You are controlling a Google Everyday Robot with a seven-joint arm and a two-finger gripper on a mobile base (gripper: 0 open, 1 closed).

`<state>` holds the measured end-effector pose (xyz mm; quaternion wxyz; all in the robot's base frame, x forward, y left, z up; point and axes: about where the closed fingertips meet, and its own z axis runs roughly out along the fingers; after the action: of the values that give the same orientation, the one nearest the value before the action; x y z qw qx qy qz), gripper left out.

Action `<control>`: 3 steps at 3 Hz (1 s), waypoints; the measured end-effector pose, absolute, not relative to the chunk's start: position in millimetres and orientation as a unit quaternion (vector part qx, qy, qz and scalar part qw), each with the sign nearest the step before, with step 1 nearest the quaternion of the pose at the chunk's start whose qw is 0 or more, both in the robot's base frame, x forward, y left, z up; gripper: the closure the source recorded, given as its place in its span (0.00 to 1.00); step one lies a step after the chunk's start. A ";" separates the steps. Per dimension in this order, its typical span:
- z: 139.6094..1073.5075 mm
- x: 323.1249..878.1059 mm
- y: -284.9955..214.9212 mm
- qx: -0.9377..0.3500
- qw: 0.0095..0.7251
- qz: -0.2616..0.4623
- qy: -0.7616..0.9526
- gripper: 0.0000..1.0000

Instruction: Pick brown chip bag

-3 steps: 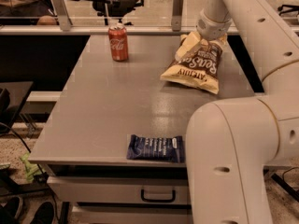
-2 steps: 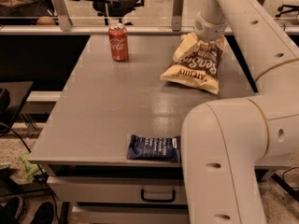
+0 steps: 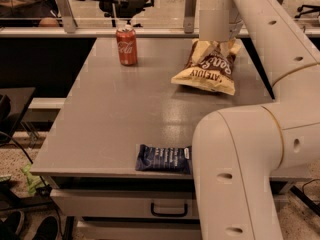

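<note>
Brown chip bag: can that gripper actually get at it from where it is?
Probably yes. The gripper hangs right over the far end of the bag, nothing lies between them, and the can stands apart on the other side of the table.

Arm comes up past the near right corner of the surface, with a thick pale link upright in the foreground. It bends beyond the right edge, then slants back toward the far right corner. The wrist points straight down there. The gripper sits low at that far right corner, mostly tucked under the wrist.
</note>
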<state>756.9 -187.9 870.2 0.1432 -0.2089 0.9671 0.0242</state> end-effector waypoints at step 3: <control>935.6 744.7 -178.6 -0.258 0.206 0.041 0.943 1.00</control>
<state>744.7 -178.6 935.6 0.2060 -0.2584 0.9429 0.0405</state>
